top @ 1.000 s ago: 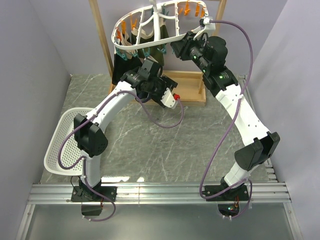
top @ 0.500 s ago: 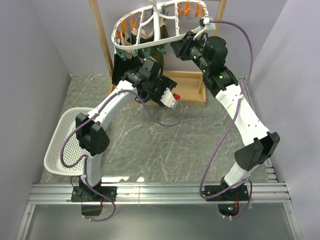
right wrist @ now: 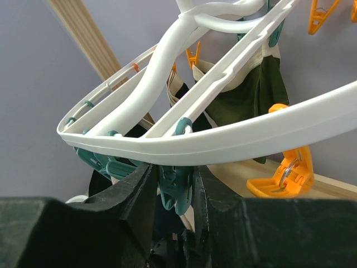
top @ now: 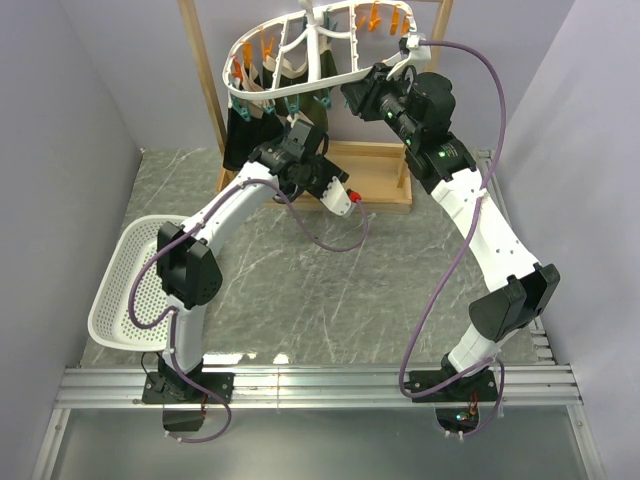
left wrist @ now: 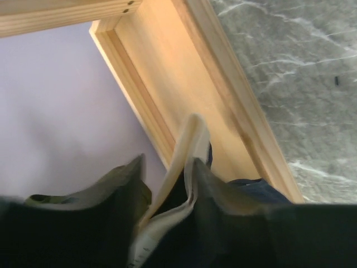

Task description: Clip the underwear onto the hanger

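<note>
The white hanger [top: 300,50] hangs tilted from the wooden stand, and its rim [right wrist: 234,137] crosses the right wrist view. The navy underwear [top: 243,135] hangs below its left end. In the left wrist view the pale waistband [left wrist: 187,162] rises between my left gripper's [left wrist: 166,164] dark fingers. It rests against the right one, with a gap at the left fingertip. Navy cloth [left wrist: 251,187] shows behind that right finger. My left gripper [top: 303,128] points slantingly down under the hanger. My right gripper [top: 355,95] is shut on a teal peg [right wrist: 181,187] under the rim, with its fingers [right wrist: 136,192] pressing both sides.
The wooden stand's post [top: 205,90] and base [top: 375,175] sit at the back, close behind both grippers. An olive-green garment [right wrist: 256,95] is clipped inside the ring. An orange peg [right wrist: 284,173] hangs to the right of the teal one. A white perforated basket [top: 130,280] lies at the table's left.
My left arm has moved down and turned a little towards the hanger, and its jaws have narrowed around the waistband. The right arm and the hanger have stayed still.
</note>
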You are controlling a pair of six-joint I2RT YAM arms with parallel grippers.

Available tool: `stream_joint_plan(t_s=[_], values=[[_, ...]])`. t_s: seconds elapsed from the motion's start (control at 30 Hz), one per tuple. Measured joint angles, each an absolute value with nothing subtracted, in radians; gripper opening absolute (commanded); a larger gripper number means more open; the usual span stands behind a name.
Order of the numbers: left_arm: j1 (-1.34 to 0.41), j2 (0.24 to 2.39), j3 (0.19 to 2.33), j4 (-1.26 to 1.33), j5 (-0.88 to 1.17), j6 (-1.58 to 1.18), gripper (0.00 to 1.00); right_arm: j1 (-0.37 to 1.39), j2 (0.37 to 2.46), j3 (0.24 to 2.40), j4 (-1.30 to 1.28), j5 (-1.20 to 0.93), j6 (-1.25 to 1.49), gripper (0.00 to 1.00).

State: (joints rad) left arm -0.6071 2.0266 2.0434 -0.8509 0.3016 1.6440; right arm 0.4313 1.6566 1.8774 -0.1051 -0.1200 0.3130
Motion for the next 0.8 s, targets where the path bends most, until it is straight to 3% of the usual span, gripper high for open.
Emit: stream_joint_plan(t_s=[0.07, 0.1, 0.2, 0.8], values=[[-0.604, 2.027, 2.042, -0.837, 0.306, 1.641, 0.28, 0.431, 1.657, 1.877, -0.105, -0.12, 0.313, 0.0], [-0.603, 2.027, 2.043, -0.833, 0.311, 1.637, 0.15, 0.431, 1.657, 1.877, -0.105, -0.12, 0.313, 0.0], [-0.6, 2.027, 2.052, -0.835, 0.329, 1.621, 0.0, 0.431, 1.657, 1.877, -0.105, -0.12, 0.313, 0.0], [-0.579, 1.925, 2.08, -0.805, 0.592, 1.118, 0.0, 0.431, 1.657, 1.877, -0.104, -0.12, 0.313, 0.0]])
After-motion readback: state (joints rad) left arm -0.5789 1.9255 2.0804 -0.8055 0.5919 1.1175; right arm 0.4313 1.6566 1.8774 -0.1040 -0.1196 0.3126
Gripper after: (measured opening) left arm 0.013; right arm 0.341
